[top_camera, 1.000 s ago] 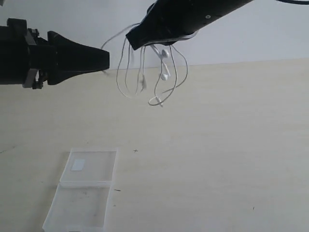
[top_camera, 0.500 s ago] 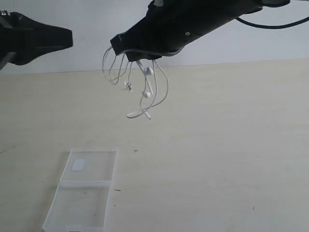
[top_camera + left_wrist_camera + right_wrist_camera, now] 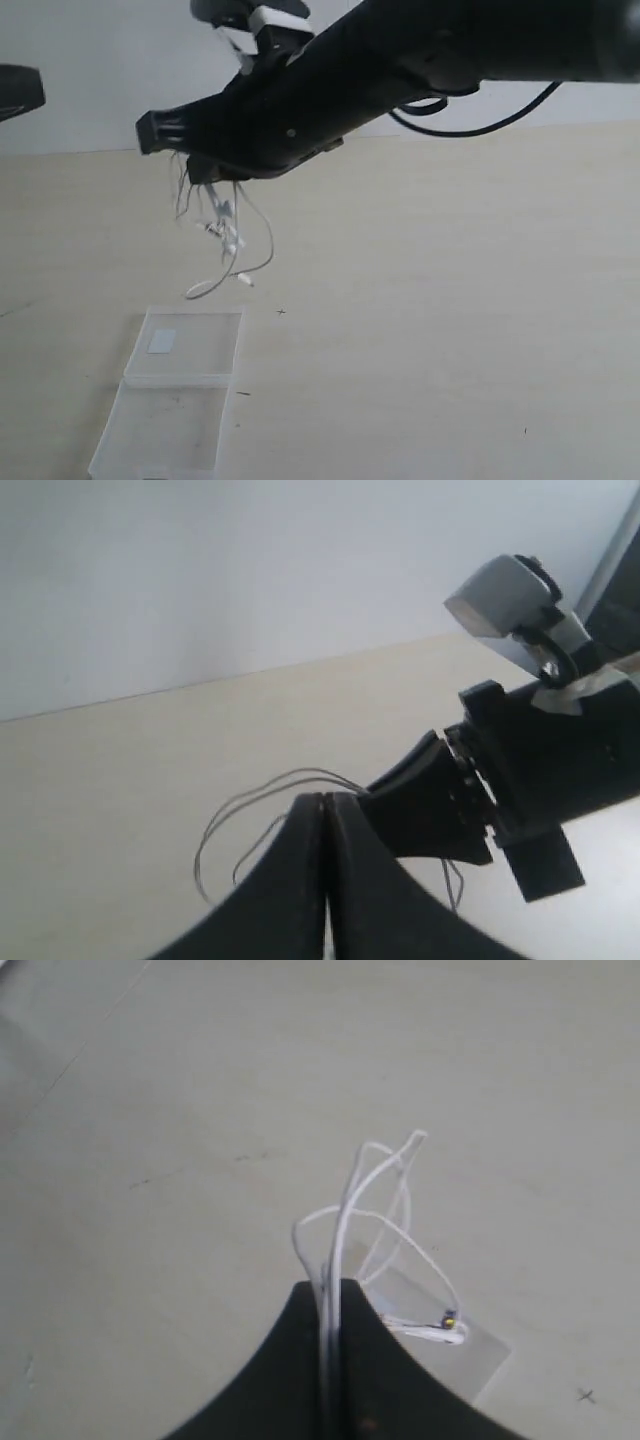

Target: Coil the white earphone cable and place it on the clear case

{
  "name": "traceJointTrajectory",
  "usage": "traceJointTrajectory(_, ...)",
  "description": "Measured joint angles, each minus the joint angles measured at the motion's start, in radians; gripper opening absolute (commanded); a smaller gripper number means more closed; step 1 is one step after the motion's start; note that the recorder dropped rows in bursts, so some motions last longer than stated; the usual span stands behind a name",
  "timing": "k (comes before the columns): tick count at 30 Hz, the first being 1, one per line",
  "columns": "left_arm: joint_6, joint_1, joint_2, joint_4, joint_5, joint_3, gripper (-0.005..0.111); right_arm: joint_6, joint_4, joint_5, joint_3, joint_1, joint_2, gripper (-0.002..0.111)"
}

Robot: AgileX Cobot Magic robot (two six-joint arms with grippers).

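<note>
Black left gripper [image 3: 326, 810] sits at the left edge of the exterior view, its fingers pressed together on nothing. Clear case [image 3: 182, 400] lies opened flat on the beige table [image 3: 450, 300], white label [image 3: 161, 341] on its far half. Right gripper [image 3: 160, 135] reaches across the middle, pinching the white earphone cable [image 3: 230, 238]. The cable's loose loops hang in the air above the case, apart from it.

1 thin white earphone cable [image 3: 228, 240], several loops, exact no. unclear. 1 small white earbud [image 3: 437, 1335] made out. 1 flat clear plastic case [image 3: 178, 420] w/ 2 hinged halves, 1 small white label [image 3: 161, 341]. 2 black grippers: right gripper [image 3: 150, 132], left gripper [image 3: 325, 800]. 1 thicker black robot cable [image 3: 470, 127]. 1 pale tabletop [image 3: 450, 300].
</note>
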Motion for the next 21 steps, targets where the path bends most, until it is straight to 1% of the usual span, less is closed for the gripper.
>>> traceJointTrajectory(3,-0.023,0.025,-0.049,-0.001,0.037,0.066,0.0,0.176,-0.147,-0.009,0.0,0.051,0.021,0.0)
traceJointTrajectory(6,-0.044,0.032,-0.1,-0.001,0.077,0.127,0.0,0.36,-0.299,-0.017,0.0,0.086,0.044,0.0)
traceJointTrajectory(9,-0.07,0.032,-0.149,-0.001,0.093,0.184,0.0,0.481,-0.404,-0.019,0.0,0.107,0.063,0.0)
traceJointTrajectory(13,-0.081,0.032,-0.2,-0.001,0.1,0.24,0.0,0.55,-0.44,0.0,-0.025,0.119,0.095,0.0)
traceJointTrajectory(21,-0.084,0.032,-0.256,-0.001,0.111,0.296,0.0,0.573,-0.451,0.074,-0.126,0.137,0.185,0.0)
